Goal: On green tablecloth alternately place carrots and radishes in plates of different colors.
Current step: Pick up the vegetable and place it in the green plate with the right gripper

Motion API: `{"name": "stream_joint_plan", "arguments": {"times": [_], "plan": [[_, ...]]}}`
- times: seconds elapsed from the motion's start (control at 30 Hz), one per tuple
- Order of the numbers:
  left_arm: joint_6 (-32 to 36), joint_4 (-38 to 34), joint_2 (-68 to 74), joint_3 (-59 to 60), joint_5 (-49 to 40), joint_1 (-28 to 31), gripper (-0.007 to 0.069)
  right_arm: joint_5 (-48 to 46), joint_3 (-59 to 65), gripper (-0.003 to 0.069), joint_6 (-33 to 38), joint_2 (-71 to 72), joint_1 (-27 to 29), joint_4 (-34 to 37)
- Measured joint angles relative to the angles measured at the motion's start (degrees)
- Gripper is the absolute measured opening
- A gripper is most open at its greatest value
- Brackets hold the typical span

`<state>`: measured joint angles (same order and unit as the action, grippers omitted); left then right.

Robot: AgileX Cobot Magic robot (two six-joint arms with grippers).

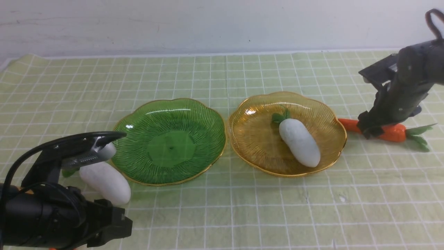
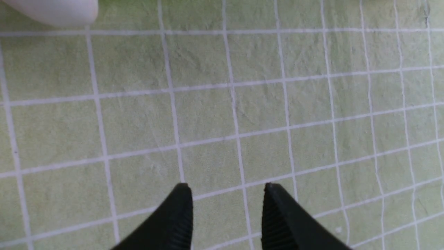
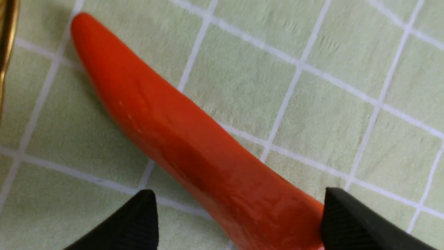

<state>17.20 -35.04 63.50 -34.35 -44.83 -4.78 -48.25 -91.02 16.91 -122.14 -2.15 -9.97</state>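
The right claw [image 3: 237, 193] stands spread, straddling the thicker part of the glossy orange tapered toy carrot [image 3: 163, 118], which lies on the pale green gridded tablecloth [image 3: 347, 52] just beside the amber ribbed plastic plate [image 1: 263, 163]. The carrot is probably light, rigid and slippery, so grip its broad middle, not the taper.

Two plates [image 1: 170, 146] [image 1: 256, 139], two radishes [image 1: 300, 142] [image 1: 107, 182], two carrots [image 1: 393, 132].
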Motion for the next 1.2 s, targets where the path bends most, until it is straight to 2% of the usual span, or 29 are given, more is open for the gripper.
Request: {"name": "stream_joint_plan", "arguments": {"times": [0.23, 0.4, 0.67, 0.8, 0.97, 1.2], "plan": [[0.0, 0.0, 0.05, 0.0, 0.0, 0.0, 0.0258, -0.45, -0.53, 0.0535, 0.41, -0.73, 0.0, -1.03], [0.0, 0.0, 0.05, 0.0, 0.0, 0.0, 0.0258, -3.26, -0.33, 0.0481, 0.21, -1.52, 0.0, -4.62], [0.0, -0.05, 0.05, 0.0, -0.16, 0.0, 0.0258, -3.94, -0.24, 0.0461, 0.1, -1.96, 0.0, -9.48], [0.0, -0.05, 0.05, 0.0, -0.2, 0.0, 0.0258, -4.4, -0.24, 0.0441, -1.85, -1.99, 0.0, -9.68], [0.0, -0.05, 0.05, 0.0, -0.2, 0.0, 0.0258, -7.46, -0.24, 0.0341, -3.7, -2.06, 0.0, -10.16], [0.0, -0.05, 0.05, 0.0, -0.2, 0.0, 0.0258, -13.92, -4.62, 0.0341, -8.72, -0.79, 0.0, -10.1]]}}
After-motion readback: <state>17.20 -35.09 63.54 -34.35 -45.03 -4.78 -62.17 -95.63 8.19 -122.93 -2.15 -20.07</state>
